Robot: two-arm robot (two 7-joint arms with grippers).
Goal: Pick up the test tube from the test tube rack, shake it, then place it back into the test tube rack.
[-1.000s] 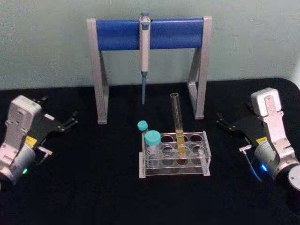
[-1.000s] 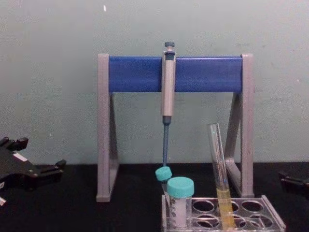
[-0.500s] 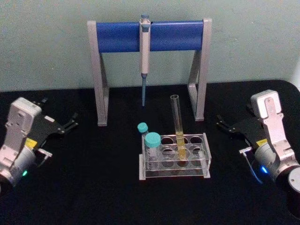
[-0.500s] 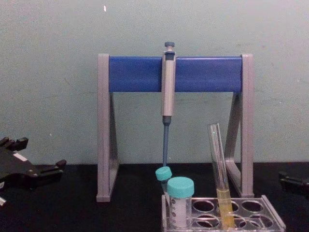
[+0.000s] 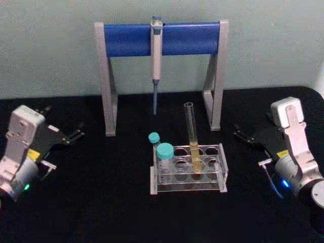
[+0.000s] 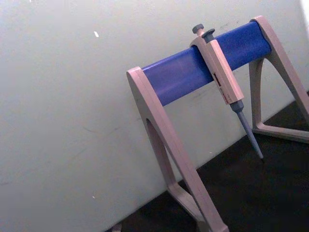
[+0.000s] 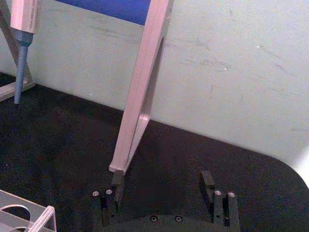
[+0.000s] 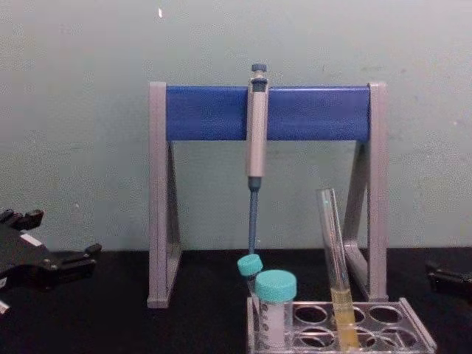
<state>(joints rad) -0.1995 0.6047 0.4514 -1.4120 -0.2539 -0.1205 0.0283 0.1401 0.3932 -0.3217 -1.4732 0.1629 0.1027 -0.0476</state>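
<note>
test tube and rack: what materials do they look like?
Test tube: clear and smooth, so likely glass, though clear plastic is possible; the yellow liquid shows through its wall. Test tube rack: clear rigid plastic, probably acrylic, with flat glossy plates, whitish edges and round holes in the top plate.

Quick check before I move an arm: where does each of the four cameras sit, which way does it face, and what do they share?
Head: high, looking down at the test tube rack, test tube; left gripper, right gripper at the sides.
Chest: low, facing the wall across the rack; left gripper at the edge.
Left wrist: faces the stand, pipette.
Right wrist: faces a stand leg; its open fingers below.
Shared: every view shows the stand.
</note>
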